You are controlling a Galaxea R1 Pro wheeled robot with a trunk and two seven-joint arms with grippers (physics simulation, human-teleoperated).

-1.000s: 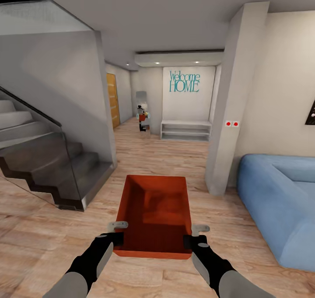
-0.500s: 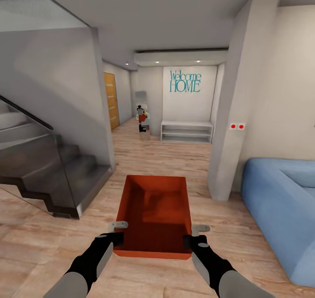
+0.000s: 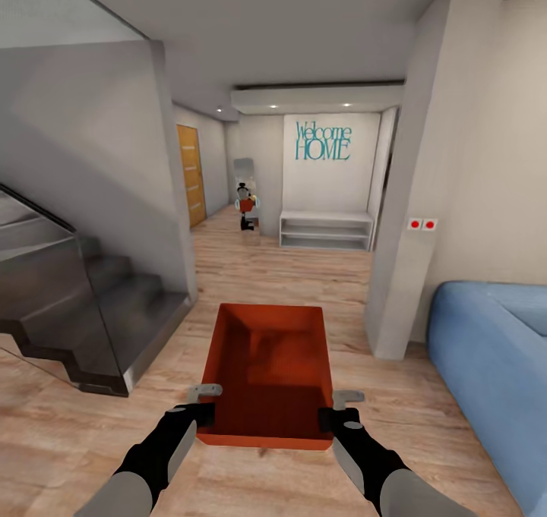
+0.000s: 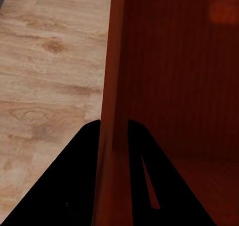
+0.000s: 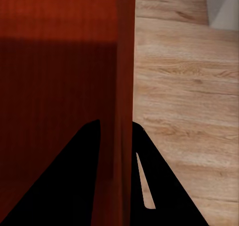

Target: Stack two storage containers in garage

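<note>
Wood-plank living room; both grippers' fingers clench the storage container walls; a jolt could loosen either pinch.

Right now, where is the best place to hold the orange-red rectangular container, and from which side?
Grip the orange-red rectangular container on its two long, straight, thin side walls near the close end, one tool per wall from above. The left tool and right tool each straddle a wall this way, one finger inside, one outside.
</note>
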